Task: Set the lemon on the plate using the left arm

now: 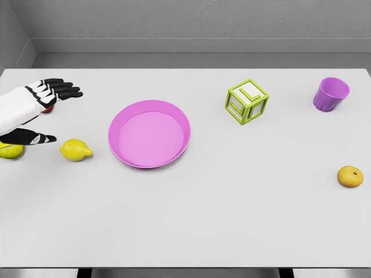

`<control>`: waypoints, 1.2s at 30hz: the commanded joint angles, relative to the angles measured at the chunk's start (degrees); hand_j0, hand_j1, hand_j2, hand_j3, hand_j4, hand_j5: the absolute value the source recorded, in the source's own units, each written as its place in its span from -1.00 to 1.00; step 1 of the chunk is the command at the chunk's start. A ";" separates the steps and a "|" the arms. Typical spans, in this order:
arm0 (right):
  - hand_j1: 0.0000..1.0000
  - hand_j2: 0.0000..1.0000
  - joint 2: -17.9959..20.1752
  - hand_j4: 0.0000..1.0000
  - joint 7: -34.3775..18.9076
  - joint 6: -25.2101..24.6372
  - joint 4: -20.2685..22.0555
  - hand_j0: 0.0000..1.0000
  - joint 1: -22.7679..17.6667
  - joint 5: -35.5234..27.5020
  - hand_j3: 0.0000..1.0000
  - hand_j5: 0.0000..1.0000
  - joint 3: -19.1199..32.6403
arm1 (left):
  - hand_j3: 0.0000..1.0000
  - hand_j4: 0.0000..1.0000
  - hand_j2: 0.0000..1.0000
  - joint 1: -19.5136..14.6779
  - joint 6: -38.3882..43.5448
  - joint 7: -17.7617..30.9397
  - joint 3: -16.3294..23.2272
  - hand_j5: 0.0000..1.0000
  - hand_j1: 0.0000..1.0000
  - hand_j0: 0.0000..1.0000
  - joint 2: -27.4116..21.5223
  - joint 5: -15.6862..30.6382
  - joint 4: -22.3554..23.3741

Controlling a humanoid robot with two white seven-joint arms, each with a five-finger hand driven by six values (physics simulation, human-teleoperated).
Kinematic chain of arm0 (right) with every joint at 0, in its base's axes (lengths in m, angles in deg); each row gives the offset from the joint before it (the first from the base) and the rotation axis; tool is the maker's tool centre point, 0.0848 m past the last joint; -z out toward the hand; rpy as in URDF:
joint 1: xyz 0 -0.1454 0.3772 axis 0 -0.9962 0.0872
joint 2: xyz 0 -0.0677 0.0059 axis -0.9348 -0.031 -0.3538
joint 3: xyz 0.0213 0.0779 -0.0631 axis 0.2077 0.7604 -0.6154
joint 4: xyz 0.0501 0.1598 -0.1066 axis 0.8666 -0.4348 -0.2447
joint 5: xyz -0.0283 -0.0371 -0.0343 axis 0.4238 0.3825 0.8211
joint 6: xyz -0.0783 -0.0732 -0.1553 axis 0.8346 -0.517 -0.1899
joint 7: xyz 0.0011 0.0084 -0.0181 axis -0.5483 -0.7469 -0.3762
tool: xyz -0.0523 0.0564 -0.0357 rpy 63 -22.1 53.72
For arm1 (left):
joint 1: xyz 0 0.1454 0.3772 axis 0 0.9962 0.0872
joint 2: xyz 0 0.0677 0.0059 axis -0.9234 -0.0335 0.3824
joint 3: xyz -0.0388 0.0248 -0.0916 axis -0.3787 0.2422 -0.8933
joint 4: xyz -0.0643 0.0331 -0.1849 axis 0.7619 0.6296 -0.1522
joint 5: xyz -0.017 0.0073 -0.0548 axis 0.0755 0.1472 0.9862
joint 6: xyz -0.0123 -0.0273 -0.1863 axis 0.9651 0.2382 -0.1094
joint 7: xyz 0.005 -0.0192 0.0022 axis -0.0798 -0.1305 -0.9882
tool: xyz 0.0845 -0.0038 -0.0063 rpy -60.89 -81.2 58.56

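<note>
**Lemon lies below and right of the left hand, between hand and plate**

The left hand (40, 110) enters from the left edge, fingers spread and extended toward the right, thumb apart below them, holding nothing. The lemon (76, 150) rests on the white table (232, 220), just beyond the thumb tip, toward the picture's lower right of the palm. Its long axis runs roughly left to right, with the pointed nipple end facing the plate (149, 134). The pink plate sits just to the right of the lemon, close but not touching, so fruit, hand and dish line up along a short rightward path.

A yellow-green tennis ball lies at the left edge under the thumb, partly hidden; it could be mistaken for the target. Something red shows behind the fingers, too hidden to identify.

The right arm is out of view, so only 1 hand is in reach. The next move likely calls for the hand to shift right and down over the lemon, closing across its short axis.
</note>
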 commanded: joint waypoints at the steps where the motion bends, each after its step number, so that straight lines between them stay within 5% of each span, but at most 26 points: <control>1: 1.00 1.00 -0.01 1.00 0.09 -0.13 0.02 1.00 0.00 -0.02 1.00 1.00 -0.01 | 1.00 1.00 1.00 0.00 0.02 0.01 -0.02 1.00 1.00 1.00 0.02 0.33 -0.07; 8: 1.00 1.00 -0.01 1.00 0.09 0.05 0.02 1.00 -0.09 -0.02 1.00 1.00 0.08 | 1.00 1.00 1.00 3.96 0.02 4.75 -0.37 1.00 1.00 1.00 1.69 -0.99 0.19; 17: 1.00 1.00 -0.01 1.00 0.09 0.05 0.02 1.00 -0.09 -0.02 1.00 1.00 0.08 | 1.00 1.00 1.00 4.92 0.02 4.84 0.50 1.00 1.00 1.00 3.62 -6.09 2.82; 23: 1.00 1.00 -0.01 1.00 0.09 0.05 0.02 1.00 -0.09 -0.02 1.00 1.00 0.08 | 1.00 1.00 1.00 3.78 0.02 4.84 3.23 1.00 1.00 1.00 6.61 -11.80 3.44; 25: 1.00 1.00 -0.01 1.00 0.09 0.05 0.02 1.00 0.00 -0.02 1.00 1.00 0.08 | 1.00 1.00 1.00 1.50 0.02 4.84 5.07 1.00 1.00 1.00 8.02 -14.08 4.40; 27: 1.00 1.00 -0.01 1.00 0.09 0.05 0.02 1.00 -0.09 -0.02 1.00 1.00 0.08 | 1.00 1.00 1.00 -3.25 0.02 4.84 7.45 1.00 1.00 1.00 8.98 -14.44 10.47; 30: 1.00 1.00 -0.01 1.00 0.09 0.05 -0.06 1.00 -0.09 -0.02 1.00 1.00 0.08 | 1.00 1.00 1.00 -4.22 0.02 8.71 7.36 1.00 1.00 1.00 10.13 -14.17 13.20; 36: 1.00 1.00 -0.01 1.00 0.09 0.05 0.02 1.00 0.00 -0.02 1.00 1.00 -0.01 | 1.00 1.00 1.00 -4.13 0.02 8.97 7.36 1.00 1.00 1.00 10.13 -14.35 13.29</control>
